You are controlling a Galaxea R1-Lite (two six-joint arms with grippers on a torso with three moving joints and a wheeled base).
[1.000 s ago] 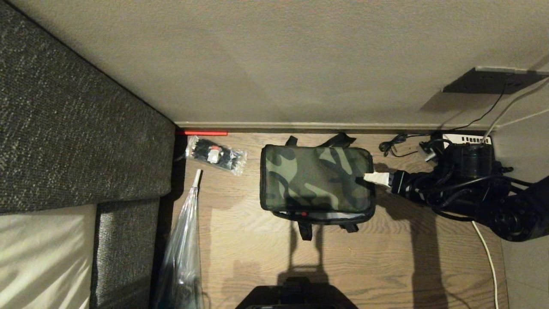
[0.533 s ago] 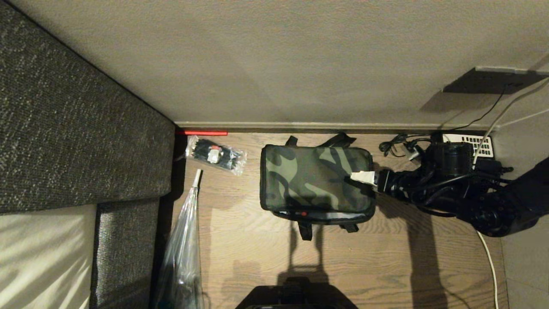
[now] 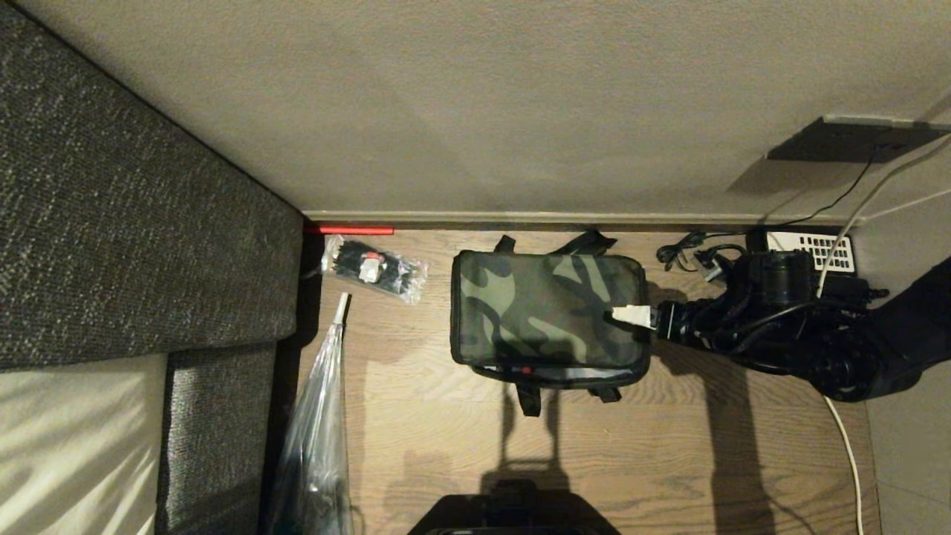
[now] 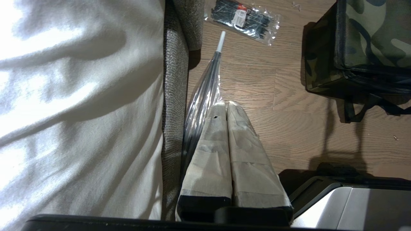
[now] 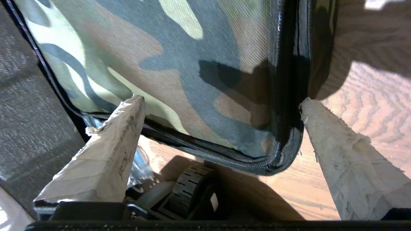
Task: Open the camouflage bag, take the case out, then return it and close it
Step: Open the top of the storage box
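Observation:
The camouflage bag point(image 3: 548, 308) stands on the wood floor by the wall with its lid lying flat. A thin gap with a red spot point(image 3: 526, 369) shows along its near edge. My right gripper point(image 3: 631, 316) reaches in from the right over the bag's right rim, close to the near right corner. In the right wrist view this gripper point(image 5: 221, 101) is open, and the bag's zipped corner point(image 5: 282, 154) lies between its taped fingers point(image 5: 109, 150) without being held. The case is hidden. My left gripper point(image 4: 226, 107) hangs shut and empty beside the sofa.
A clear packet of black cable ties point(image 3: 375, 269) lies left of the bag. An umbrella in a clear sleeve point(image 3: 319, 416) leans along the grey sofa point(image 3: 134, 245). Cables and a white box point(image 3: 813, 244) sit by the wall behind my right arm. My base point(image 3: 513, 513) is near.
My right gripper has come down slightly over the bag's right rim and a little toward the near corner. Its jaws stayed open. The bag has not moved.

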